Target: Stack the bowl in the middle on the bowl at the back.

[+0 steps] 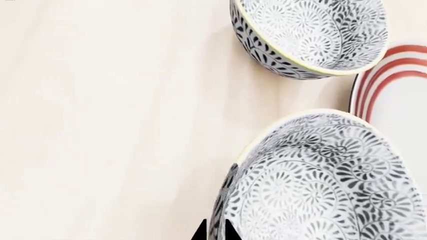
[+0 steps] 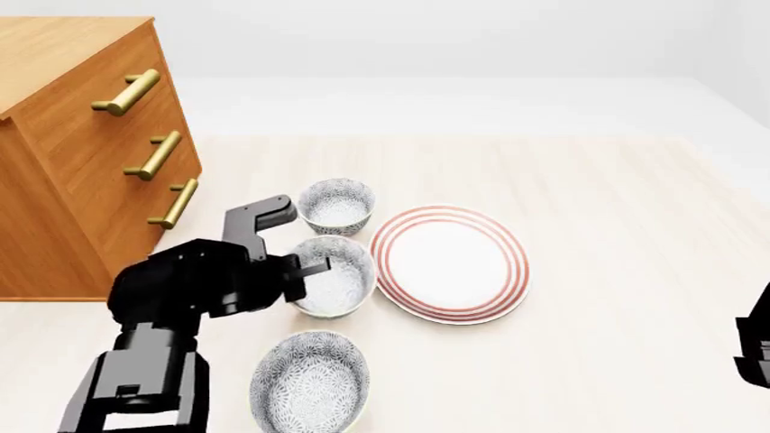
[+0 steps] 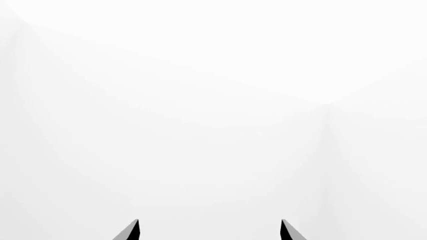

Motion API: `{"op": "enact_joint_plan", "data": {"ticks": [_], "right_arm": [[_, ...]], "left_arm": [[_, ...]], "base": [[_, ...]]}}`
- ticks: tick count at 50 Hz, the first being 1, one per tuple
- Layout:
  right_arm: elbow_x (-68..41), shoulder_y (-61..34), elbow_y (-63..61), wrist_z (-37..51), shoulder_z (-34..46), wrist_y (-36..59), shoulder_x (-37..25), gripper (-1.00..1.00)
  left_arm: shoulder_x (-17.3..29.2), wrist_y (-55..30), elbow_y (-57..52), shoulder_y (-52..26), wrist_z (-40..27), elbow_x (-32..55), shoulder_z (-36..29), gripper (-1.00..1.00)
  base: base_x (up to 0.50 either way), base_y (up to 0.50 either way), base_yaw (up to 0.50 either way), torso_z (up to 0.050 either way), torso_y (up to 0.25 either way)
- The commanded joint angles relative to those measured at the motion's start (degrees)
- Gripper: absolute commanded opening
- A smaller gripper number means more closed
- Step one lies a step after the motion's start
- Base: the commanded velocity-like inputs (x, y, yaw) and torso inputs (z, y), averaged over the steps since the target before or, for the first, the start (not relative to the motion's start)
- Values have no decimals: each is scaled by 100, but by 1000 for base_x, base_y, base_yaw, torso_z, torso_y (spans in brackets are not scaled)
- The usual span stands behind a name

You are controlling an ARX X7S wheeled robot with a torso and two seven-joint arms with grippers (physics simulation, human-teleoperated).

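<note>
Three speckled grey-and-white bowls stand in a row left of a plate. The bowl in the middle (image 2: 334,278) (image 1: 327,180) has my left gripper (image 2: 316,268) (image 1: 215,232) shut on its near-left rim, one finger outside the wall and one inside. The bowl at the back (image 2: 335,203) (image 1: 310,35) stands upright and empty just beyond it, a small gap apart. Whether the middle bowl rests on the table or is slightly raised I cannot tell. My right gripper (image 3: 209,231) is open and faces only a blank white wall, with nothing between its fingers.
A white plate with red rings (image 2: 452,263) (image 1: 400,80) lies right of the middle bowl, almost touching it. The front bowl (image 2: 310,383) sits near the table's front. A wooden drawer unit (image 2: 72,144) stands at the left. My right arm (image 2: 756,347) shows at the right edge.
</note>
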State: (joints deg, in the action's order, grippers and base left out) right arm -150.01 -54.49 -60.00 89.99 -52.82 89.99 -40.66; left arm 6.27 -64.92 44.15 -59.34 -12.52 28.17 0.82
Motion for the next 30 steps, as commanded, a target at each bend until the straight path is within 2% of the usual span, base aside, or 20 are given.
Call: {"op": "enact_joint_plan", "data": {"ticks": [1,14,30], "right_arm": [[130,-61,0,0,151,1,77,100],[439,-215,0,0,526,1,179,100],[737,-378,0,0,897,1,281,100]], "left_arm": [[100,-595,-801,139,-360,330,418,-100],[43,-1355,-1410,73,-917,843,1269,-100],[-180,-1808,-1257,-278,-1774,1302,2647,-100]], "base": [[0,0,0,0,0],[0,0,0,0,0],[0,0,0,0,0]]}}
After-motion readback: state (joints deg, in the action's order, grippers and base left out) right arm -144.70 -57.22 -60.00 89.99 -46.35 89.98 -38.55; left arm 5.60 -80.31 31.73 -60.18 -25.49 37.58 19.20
